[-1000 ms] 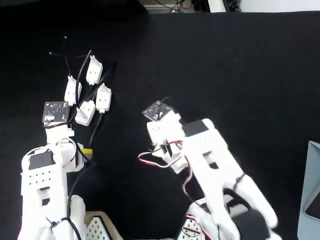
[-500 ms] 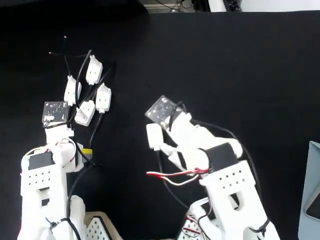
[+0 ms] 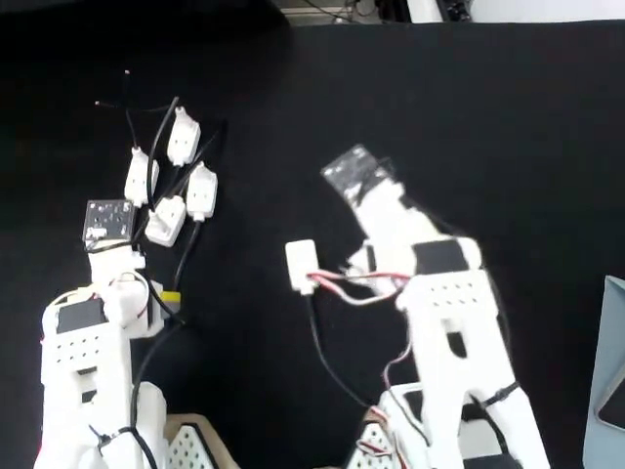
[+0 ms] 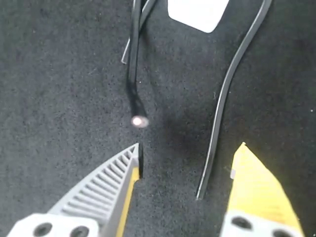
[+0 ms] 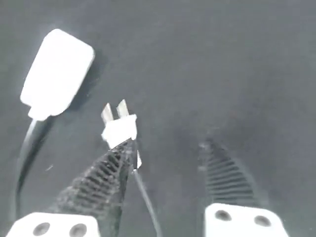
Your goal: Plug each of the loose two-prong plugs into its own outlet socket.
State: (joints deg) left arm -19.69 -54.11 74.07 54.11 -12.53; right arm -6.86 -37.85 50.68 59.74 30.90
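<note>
Black table cloth (image 3: 508,117). Right gripper (image 5: 167,146): fingers spread wide, gripping nothing. Two-prong plug (image 5: 118,127): sitting at one finger's tip, outlet socket (image 5: 57,74) near. Left gripper (image 4: 189,146): spread, empty, straddling cables (image 4: 224,94). You're needing to centre on plug body, prongs left clear, before closing.

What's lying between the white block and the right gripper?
A small two-prong plug, close by one fingertip of the right gripper. The right wrist view shows it.
</note>
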